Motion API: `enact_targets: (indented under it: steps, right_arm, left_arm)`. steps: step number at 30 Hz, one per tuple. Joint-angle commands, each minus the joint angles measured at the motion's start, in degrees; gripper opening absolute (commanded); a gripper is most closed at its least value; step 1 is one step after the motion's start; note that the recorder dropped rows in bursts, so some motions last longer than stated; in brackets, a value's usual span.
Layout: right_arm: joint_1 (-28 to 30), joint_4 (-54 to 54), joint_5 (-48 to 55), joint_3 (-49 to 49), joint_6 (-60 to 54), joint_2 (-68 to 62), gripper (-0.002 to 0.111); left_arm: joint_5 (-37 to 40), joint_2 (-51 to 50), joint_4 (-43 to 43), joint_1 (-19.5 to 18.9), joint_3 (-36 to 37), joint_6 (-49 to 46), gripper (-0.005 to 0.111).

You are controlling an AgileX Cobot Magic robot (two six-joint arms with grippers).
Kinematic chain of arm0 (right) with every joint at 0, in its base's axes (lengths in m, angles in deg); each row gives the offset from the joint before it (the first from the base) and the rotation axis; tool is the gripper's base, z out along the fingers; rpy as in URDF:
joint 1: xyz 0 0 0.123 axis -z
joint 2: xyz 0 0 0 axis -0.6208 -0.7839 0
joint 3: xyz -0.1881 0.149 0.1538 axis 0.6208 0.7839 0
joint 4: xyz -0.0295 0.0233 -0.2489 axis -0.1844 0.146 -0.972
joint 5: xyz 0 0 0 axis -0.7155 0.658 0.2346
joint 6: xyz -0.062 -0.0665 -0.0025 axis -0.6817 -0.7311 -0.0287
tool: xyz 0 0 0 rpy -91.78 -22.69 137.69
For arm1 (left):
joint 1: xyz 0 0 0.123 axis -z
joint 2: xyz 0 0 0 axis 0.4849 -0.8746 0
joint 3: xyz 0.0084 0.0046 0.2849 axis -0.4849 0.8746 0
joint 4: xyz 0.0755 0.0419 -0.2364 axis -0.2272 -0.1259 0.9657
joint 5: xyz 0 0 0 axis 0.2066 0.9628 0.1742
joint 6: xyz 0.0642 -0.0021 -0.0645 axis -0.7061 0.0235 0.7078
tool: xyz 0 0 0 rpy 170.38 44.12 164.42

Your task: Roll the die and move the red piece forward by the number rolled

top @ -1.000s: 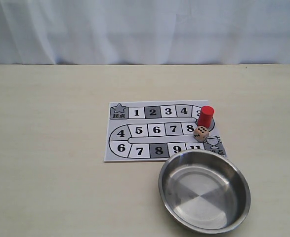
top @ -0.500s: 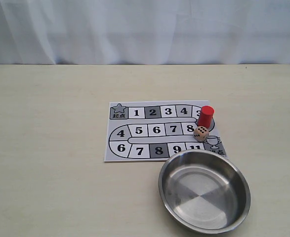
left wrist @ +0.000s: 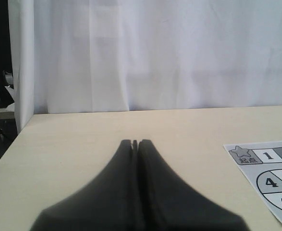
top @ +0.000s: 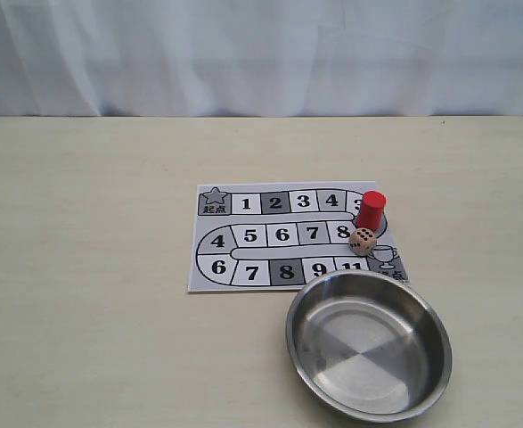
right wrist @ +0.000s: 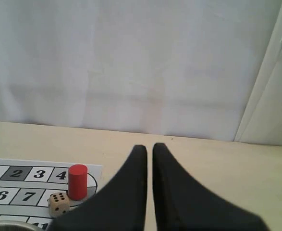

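Observation:
The red piece stands upright on the right-hand curve of the printed number board, just past square 4. The die rests on the board right in front of it, next to square 8, with several pips on top. In the right wrist view the red piece and die lie off to one side of my right gripper, whose fingers are empty with only a thin slit between them. My left gripper is shut and empty above bare table, with the board's start corner to its side. Neither arm shows in the exterior view.
A steel bowl sits at the front right, its rim touching the board's lower right corner. A white curtain closes off the back of the beige table.

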State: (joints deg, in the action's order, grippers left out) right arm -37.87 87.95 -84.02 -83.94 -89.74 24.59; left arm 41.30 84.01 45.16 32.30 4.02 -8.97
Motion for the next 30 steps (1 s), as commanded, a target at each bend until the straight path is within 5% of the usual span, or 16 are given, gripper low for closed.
enact_targets:
  steps: [1, 30]
  right_arm:
    - [0.0, -3.2, 1.7, 0.2, 2.2, 0.3, 0.004]
    - [0.0, -2.8, 2.7, 0.2, 2.2, 0.3, 0.004]
  left_arm:
    - [-0.3, 0.1, 0.1, 0.1, 0.2, 0.3, 0.0]
    - [-0.3, 0.1, 0.1, 0.1, 0.2, 0.3, 0.0]
